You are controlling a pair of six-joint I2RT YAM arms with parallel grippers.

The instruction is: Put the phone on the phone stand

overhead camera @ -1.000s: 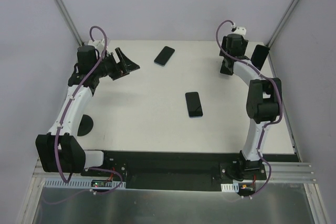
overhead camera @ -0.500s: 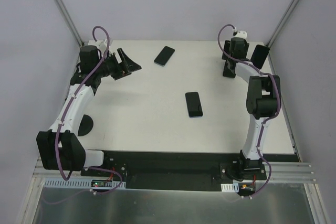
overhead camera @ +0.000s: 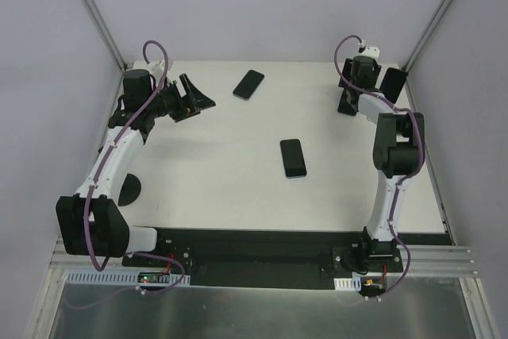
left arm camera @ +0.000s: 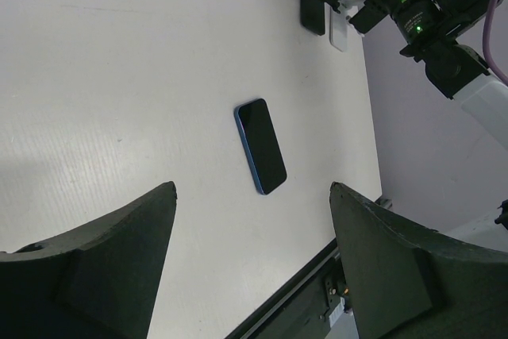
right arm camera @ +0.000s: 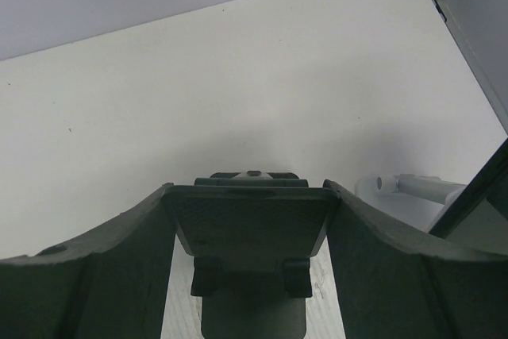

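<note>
Two dark phones lie flat on the white table: one mid-table (overhead camera: 293, 157), blue-edged in the left wrist view (left arm camera: 260, 147), and one further back (overhead camera: 248, 84). My left gripper (overhead camera: 194, 93) hovers at the back left, open and empty (left arm camera: 251, 196), well away from both. A black phone stand (right arm camera: 250, 220) sits at the back right with its plate filling the gap between my right gripper's (right arm camera: 248, 188) fingers, which are shut against its two sides. From above, that gripper (overhead camera: 356, 80) covers most of the stand.
A white stand (right arm camera: 406, 188) carrying another dark phone (overhead camera: 391, 83) is just right of the black stand, close to the table's right back corner. A round black disc (overhead camera: 129, 189) lies near the left edge. Frame posts rise at both back corners.
The left arm has barely moved. The right wrist has edged a little to the right. Both phones lie where they were.
</note>
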